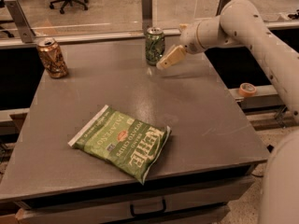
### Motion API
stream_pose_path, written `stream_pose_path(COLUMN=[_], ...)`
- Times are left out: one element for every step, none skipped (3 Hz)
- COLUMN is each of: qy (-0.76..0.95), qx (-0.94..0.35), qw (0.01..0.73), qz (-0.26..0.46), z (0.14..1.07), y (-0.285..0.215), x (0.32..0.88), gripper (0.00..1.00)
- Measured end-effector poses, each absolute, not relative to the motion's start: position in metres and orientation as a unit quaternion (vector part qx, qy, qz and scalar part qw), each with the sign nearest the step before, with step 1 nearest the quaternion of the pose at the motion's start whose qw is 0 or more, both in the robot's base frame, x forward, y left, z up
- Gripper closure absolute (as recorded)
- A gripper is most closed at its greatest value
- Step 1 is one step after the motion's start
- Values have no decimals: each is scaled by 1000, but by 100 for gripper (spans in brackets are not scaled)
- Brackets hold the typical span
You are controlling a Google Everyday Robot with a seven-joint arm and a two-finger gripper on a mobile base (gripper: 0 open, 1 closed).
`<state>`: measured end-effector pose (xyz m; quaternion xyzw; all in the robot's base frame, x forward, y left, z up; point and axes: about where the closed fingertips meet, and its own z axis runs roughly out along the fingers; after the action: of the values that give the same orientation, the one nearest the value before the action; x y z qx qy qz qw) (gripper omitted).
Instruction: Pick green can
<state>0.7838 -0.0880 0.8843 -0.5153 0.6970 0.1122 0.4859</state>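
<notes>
The green can [154, 46] stands upright near the far edge of the grey table [201, 111], a little right of its middle; it is mottled green with a silver top. My gripper [164, 63] hangs just right of the can, its pale fingers pointing down-left toward the can's lower side, with a small gap between them and the can. It holds nothing.
An orange-brown can [52, 58] stands at the far left of the table. A flat green chip bag [123, 141] lies near the front middle. A glass partition with metal posts [146, 6] runs behind the table. A tape roll [246, 89] sits on a ledge at right.
</notes>
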Motion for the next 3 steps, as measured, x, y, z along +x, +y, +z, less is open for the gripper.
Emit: stream_pose_path(qy=[691,682,668], qx=[-500,-497,-501], qw=[498,493,487], qz=[159,212,256], z=[876,873,878], y=[-62,-32,-11], x=[798,796,781], gripper=[0,19,41])
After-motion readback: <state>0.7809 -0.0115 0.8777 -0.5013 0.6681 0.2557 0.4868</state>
